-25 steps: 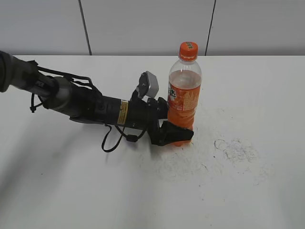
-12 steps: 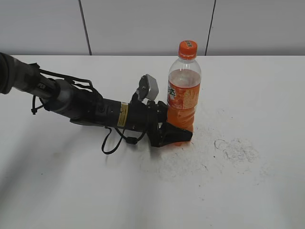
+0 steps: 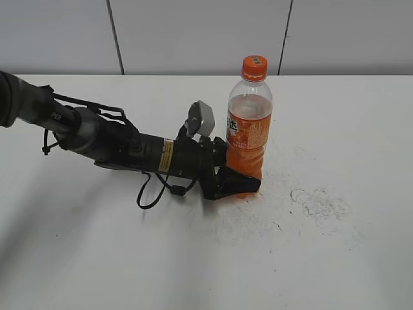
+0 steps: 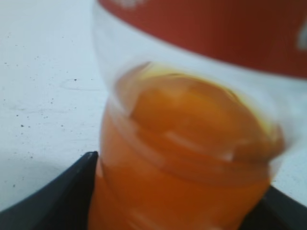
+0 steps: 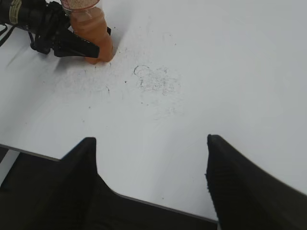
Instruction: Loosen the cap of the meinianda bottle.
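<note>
Your left gripper [image 3: 240,181] clamped around the waisted base of the meinianda bottle [image 3: 248,132], upright on the table [image 3: 335,123], cap [image 3: 254,67] on top, your right gripper [image 5: 151,179] apart, well clear.

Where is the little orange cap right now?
In the exterior view the cap sits on top of the meinianda bottle, right of the table's middle, untouched; the left gripper grips the bottle far below it.

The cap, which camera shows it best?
The exterior view: the cap sits in full sight atop the bottle. The left wrist view shows only the bottle's lower body, and the right wrist view cuts the bottle off below the cap.
</note>
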`<action>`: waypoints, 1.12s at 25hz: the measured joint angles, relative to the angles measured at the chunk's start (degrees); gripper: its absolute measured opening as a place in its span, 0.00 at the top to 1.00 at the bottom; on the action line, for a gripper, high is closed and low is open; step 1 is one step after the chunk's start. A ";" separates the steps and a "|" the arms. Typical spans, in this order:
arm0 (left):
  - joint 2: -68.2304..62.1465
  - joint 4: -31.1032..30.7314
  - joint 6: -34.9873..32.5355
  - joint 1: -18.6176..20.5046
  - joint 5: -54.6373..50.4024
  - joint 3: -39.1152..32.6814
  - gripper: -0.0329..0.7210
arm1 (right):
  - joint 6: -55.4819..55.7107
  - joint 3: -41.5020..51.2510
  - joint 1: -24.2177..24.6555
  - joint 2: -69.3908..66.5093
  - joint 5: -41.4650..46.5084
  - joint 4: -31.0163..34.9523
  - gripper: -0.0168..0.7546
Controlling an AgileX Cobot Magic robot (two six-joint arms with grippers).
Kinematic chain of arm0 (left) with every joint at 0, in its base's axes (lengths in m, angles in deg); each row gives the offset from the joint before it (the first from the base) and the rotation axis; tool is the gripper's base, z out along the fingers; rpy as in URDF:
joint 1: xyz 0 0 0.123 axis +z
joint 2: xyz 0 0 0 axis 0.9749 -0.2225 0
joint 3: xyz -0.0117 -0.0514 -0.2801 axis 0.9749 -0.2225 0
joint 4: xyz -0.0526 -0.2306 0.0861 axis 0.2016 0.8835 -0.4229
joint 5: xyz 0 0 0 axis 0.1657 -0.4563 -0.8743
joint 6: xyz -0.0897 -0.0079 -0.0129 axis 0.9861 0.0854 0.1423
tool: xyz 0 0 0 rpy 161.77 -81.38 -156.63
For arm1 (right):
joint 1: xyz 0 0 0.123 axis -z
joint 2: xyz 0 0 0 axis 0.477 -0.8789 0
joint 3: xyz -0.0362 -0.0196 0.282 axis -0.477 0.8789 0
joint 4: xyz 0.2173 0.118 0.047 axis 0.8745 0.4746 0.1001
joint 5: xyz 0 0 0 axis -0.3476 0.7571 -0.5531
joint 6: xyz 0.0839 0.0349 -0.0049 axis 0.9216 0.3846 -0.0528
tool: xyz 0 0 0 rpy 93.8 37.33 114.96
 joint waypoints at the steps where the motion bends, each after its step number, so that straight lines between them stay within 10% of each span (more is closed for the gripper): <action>1: 0.00 -0.05 0.00 0.00 0.08 0.00 0.21 | 0.00 0.00 0.00 0.00 -0.33 0.06 0.30; 28: -0.02 -2.09 -0.17 -5.47 0.71 0.00 0.21 | -1.33 -5.11 0.00 -29.39 -7.26 9.61 0.30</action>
